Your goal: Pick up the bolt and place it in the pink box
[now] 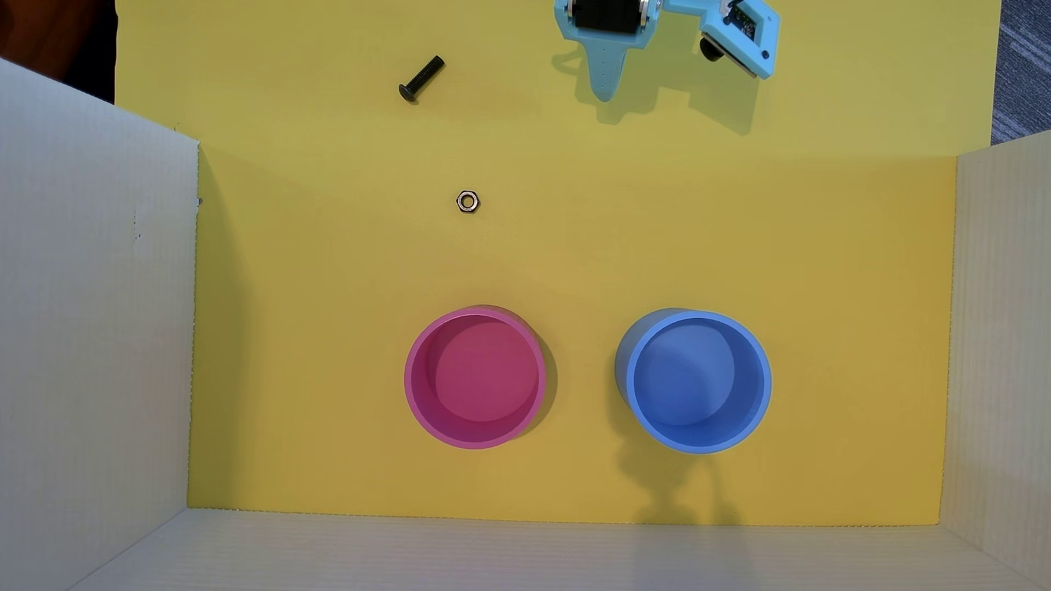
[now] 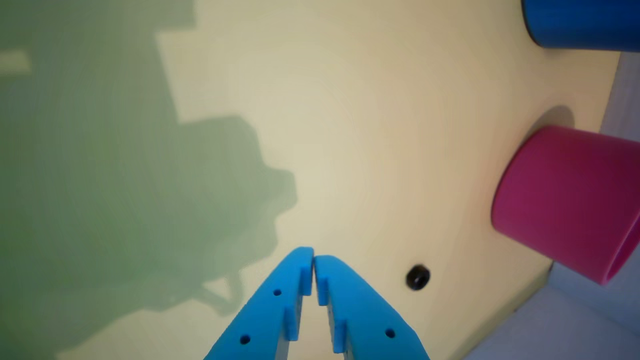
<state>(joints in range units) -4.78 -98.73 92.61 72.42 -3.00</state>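
From above, my gripper (image 1: pixel 604 94) sits at the top edge; the bolt (image 1: pixel 421 79) lies well left of it, on the yellow mat (image 1: pixel 739 238), far from the pink box (image 1: pixel 475 378). I should swing left and straddle its shaft crosswise.

From my wrist, my tips meet, empty; only the nut (image 2: pixel 417 277) shows nearby.

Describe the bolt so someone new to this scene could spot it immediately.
In the overhead view, start at the yellow floor and go to its top edge, left of the light-blue gripper. The bolt lies there diagonally: black, threaded, round-headed, unlike the silver hex nut lower down.
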